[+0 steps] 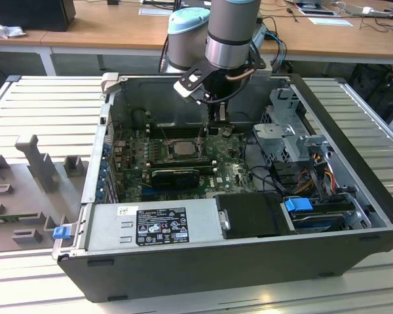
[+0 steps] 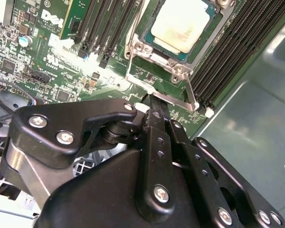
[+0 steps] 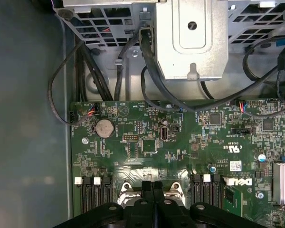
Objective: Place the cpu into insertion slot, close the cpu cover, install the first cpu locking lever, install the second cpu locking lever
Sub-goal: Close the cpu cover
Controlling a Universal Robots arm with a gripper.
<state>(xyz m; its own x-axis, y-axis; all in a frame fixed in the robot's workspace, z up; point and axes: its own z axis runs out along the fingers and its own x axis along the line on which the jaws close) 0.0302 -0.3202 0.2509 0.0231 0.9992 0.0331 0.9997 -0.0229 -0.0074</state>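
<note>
Past the grey metal power-supply box (image 1: 150, 226) in the exterior view, the black gripper (image 1: 205, 134) hangs over the green motherboard (image 1: 229, 163). In the second wrist view its fingers (image 2: 154, 137) are pressed together beside the dark-framed square insertion slot (image 2: 154, 53) holding the pale silvery cpu (image 2: 183, 23).

Exterior view: elevated, angled down into open PC case (image 1: 249, 261). Both wrist views: close behind hand (image 3: 153, 186), sharing motherboard (image 3: 147, 142) just beyond it.

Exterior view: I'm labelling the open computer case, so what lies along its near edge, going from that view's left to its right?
Blue latch tab → silver power supply → black box → blue drive tab.
</note>
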